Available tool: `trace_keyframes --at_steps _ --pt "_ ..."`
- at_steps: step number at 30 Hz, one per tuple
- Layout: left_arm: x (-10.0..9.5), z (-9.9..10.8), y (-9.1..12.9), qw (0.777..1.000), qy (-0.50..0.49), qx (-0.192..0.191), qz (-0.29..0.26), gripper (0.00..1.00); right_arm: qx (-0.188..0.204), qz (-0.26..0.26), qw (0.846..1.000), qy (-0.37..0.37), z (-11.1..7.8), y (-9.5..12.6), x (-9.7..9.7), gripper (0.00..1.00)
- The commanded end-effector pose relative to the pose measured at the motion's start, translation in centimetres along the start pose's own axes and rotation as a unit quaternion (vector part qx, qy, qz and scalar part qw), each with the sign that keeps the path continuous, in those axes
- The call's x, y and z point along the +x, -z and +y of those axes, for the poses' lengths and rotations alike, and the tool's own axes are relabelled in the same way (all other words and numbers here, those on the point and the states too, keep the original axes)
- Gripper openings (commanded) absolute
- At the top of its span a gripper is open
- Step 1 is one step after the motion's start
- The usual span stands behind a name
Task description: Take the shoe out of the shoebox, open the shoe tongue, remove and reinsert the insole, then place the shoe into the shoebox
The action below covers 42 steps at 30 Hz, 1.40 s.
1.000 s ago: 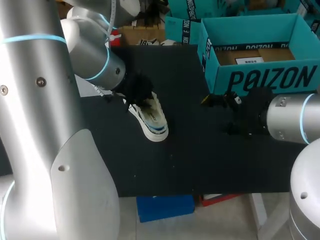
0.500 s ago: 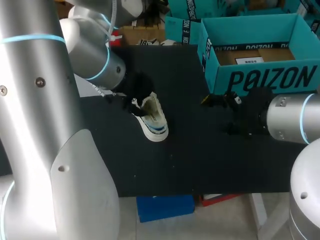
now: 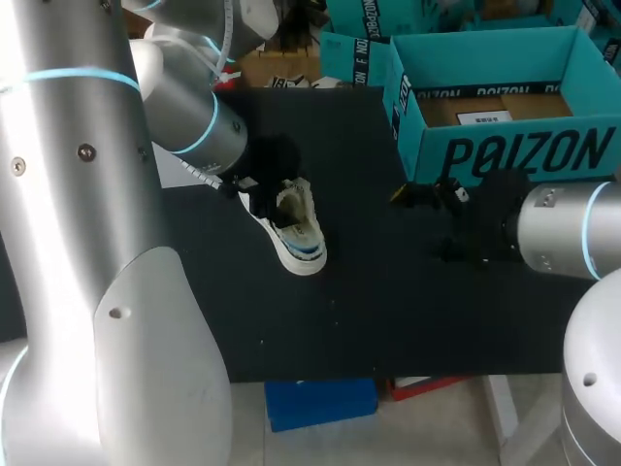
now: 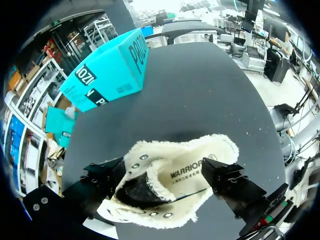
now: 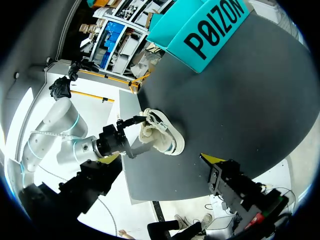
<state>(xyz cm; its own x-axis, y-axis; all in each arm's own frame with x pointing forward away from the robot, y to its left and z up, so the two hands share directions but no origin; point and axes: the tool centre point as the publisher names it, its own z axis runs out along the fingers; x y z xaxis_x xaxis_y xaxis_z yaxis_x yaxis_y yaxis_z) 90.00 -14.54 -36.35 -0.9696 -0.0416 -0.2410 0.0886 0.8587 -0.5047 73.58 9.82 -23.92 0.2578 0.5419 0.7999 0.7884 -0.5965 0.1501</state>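
**A:** Cream fleece is lining that white low shoe with the blue-striped sole. Is it out already?

**B:** Yes, it is resting toward the left edge of the matte black worktop, well apart from the open teal cardboard shoebox at the far right corner.

**A:** And the insole?

**B:** The pale printed insole is sitting flat inside. I am judging that pulling it, refitting it and boxing are left.

**A:** Grippers?

**B:** The left gripper is hanging spread over the fuzzy collar, gripping nothing. The right gripper is hovering near the box, open and empty.
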Motion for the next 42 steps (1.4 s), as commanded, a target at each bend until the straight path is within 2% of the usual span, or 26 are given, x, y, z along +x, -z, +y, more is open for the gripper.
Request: trace_keyframes --at_steps 1,5,9,13,16,21,26,29,32,37,38,41,42 --pt "-0.4 0.2 -0.6 0.996 0.010 -0.012 0.092 1.00 0.016 0.005 1.000 -0.004 0.2 0.4 -0.5 1.00" --pt "-2.1 -0.5 -2.2 0.991 0.084 -0.068 0.081 1.00 0.016 0.005 1.000 -0.004 0.2 0.4 -0.5 1.00" --pt "-5.6 -1.8 -3.0 0.978 0.162 -0.093 0.092 1.00 0.016 0.005 1.000 -0.004 0.2 0.4 -0.5 1.00" --pt "-7.9 -3.9 -2.4 0.970 0.195 -0.102 0.104 1.00 0.016 0.005 1.000 -0.004 0.2 0.4 -0.5 1.00" --pt "-9.1 -5.7 -1.5 0.968 0.206 -0.087 0.112 1.00 0.016 0.005 1.000 -0.004 0.2 0.4 -0.5 1.00" --pt "-10.7 -7.8 -0.5 0.962 0.213 -0.073 0.154 1.00 0.016 0.005 1.000 -0.004 0.2 0.4 -0.5 1.00" --pt "-12.0 -9.1 0.5 0.949 0.232 -0.051 0.207 1.00 0.016 0.005 1.000 -0.004 0.2 0.4 -0.5 1.00" --pt "-12.9 -9.6 0.3 0.938 0.245 -0.076 0.233 1.00 0.016 0.005 1.000 -0.004 0.2 0.4 -0.5 1.00" --pt "-12.9 -10.1 0.5 0.936 0.244 -0.116 0.224 1.00 0.016 0.005 1.000 -0.004 0.2 0.4 -0.5 1.00" --pt "-12.1 -10.8 1.1 0.947 0.209 -0.132 0.207 1.00 0.016 0.005 1.000 -0.004 0.2 0.4 -0.5 1.00" --pt "-11.7 -10.7 1.1 0.953 0.192 -0.122 0.202 1.00 0.016 0.005 1.000 -0.004 0.2 0.4 -0.5 1.00" --pt "-10.8 -10.3 0.7 0.955 0.153 -0.144 0.211 1.00 0.016 0.005 1.000 -0.004 0.2 0.4 -0.5 1.00" --pt "-10.4 -10.1 0.6 0.950 0.146 -0.153 0.231 1.00 0.016 0.005 1.000 -0.004 0.2 0.4 -0.5 1.00"
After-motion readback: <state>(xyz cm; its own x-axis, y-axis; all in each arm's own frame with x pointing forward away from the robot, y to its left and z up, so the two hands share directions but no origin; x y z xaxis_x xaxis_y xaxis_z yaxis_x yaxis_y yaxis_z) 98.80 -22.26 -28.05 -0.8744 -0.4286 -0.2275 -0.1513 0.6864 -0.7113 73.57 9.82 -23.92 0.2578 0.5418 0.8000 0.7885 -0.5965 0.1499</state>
